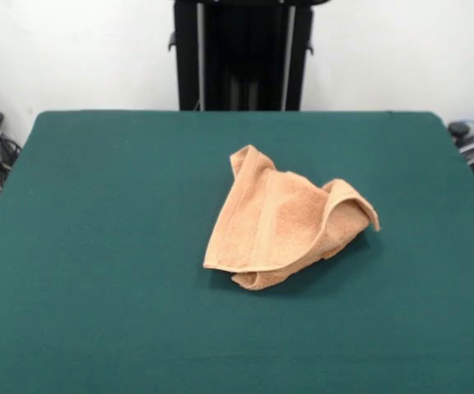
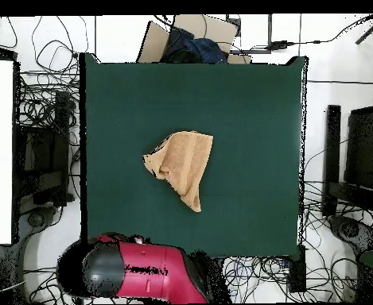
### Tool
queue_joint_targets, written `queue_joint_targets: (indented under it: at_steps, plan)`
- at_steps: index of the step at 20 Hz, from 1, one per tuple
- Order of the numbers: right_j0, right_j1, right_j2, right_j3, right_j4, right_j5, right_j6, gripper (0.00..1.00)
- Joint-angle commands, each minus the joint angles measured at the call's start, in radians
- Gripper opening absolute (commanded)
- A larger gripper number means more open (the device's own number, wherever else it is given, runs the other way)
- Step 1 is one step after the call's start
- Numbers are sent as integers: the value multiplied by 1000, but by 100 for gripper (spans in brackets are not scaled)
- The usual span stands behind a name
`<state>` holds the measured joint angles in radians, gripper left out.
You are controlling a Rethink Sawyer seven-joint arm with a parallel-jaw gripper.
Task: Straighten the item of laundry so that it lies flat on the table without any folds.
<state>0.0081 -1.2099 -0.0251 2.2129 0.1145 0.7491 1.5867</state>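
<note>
The gripper cannot be made out in either view, so whether its fingers are apart or together cannot be told. The arm's red and black body lies drawn back over the table's edge on the robot's side, in the overhead view, clear of the cloth surface.

The towel (image 1: 282,222) lies well away from the arm, near the middle of the table (image 1: 97,246), touching nothing else. It is crumpled and not flat. In the front view one layer is folded over another, a raised flap curls up at one side, and a rolled edge sits along the bottom. A woven border band runs across the top layer. From overhead the towel (image 2: 181,165) forms an irregular shape, wide at the end away from the arm and narrowing to a point toward it.

Beyond the table, cables (image 2: 42,103) lie tangled on the floor.
</note>
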Motion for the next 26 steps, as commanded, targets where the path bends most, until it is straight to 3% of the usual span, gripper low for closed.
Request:
queue_joint_targets:
  at_steps: [1,13,26]
  plan:
    - [-66,107,10,186,53,-169,130,100]
    - [-174,234,95,228,22,-341,84,100]
    - [-206,357,111,233,-25,-463,108,100]
